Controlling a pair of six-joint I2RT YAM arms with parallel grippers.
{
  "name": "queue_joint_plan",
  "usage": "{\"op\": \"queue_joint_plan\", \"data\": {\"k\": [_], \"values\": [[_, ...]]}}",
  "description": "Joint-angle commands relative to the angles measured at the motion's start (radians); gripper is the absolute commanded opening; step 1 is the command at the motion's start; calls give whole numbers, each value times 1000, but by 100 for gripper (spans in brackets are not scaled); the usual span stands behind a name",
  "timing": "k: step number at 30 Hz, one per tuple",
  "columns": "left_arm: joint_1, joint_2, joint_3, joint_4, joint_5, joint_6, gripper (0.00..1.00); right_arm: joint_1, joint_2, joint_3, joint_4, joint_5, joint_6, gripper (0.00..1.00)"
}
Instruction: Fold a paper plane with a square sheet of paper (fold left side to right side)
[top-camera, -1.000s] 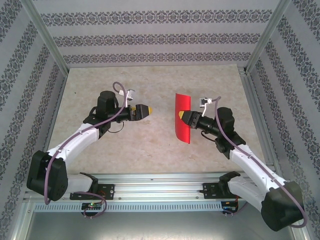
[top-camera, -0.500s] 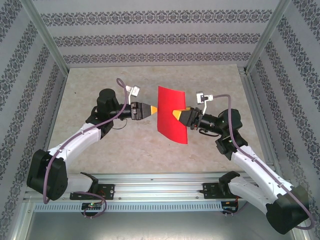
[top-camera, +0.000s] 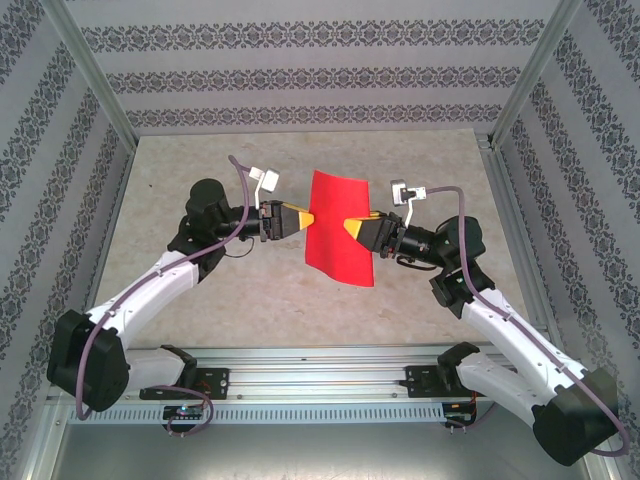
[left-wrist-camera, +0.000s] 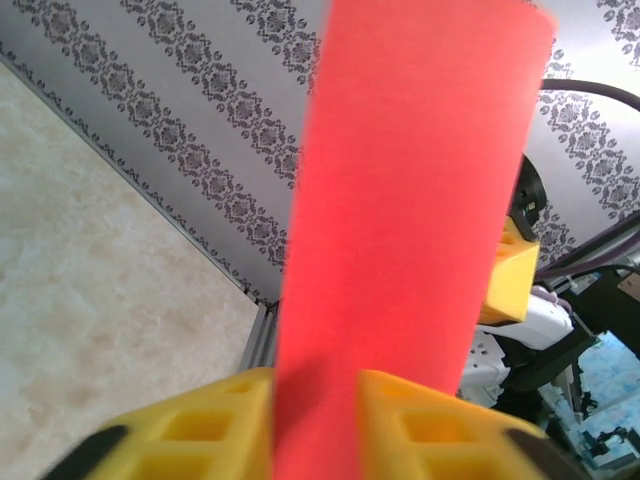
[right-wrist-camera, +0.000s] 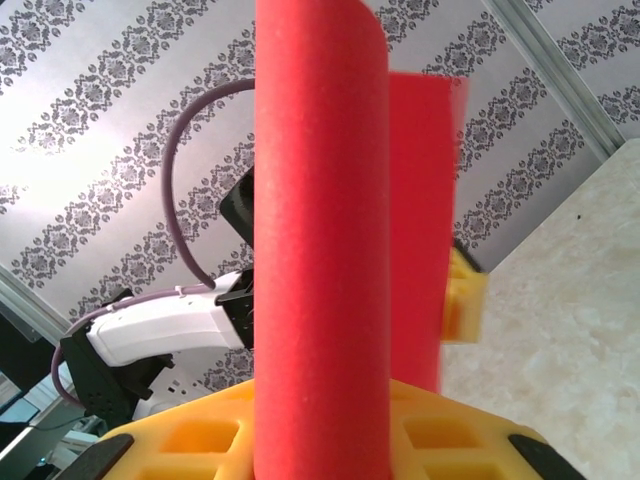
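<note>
Left pincer (top-camera: 310, 218) astride red sheet (top-camera: 335, 245)

The sheet of paper (top-camera: 335, 250) is bright red, fingers (left-wrist-camera: 200, 435) yellow, arms (top-camera: 150, 290) white, table (top-camera: 200, 170) mottled beige.

The square sheet of paper (top-camera: 338, 235) was thin, matt red paper; the fingers (left-wrist-camera: 190, 440) of the left gripper (top-camera: 310, 219) were matt yellow plastic; the table (top-camera: 250, 295) showed a mottled, stone-like finish.

You have open table (top-camera: 200, 310) near and far; the red sheet (top-camera: 335, 240), pinched by left gripper (top-camera: 306, 219) and right gripper (top-camera: 352, 228), blocks mid-table crossing.
</note>
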Motion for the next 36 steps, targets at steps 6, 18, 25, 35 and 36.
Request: {"op": "queue_joint_plan", "data": {"k": [6, 18, 25, 35, 36], "values": [[-13, -24, 19, -33, -10, 63, 0, -23, -3, -17, 4, 5, -18, 27], [-12, -19, 3, -409, -215, 287, 0, -128, -61, 16, -549, 177, -256, 61], [-9, 44, -107, -426, -381, 289, 0, -165, -31, 40, -857, 382, -390, 74], [-6, 132, -150, -512, -565, 340, 0, -106, 127, 36, -892, 474, -385, 65], [-5, 141, -152, -512, -565, 345, 0, -89, 145, 30, -867, 476, -372, 63]]}}
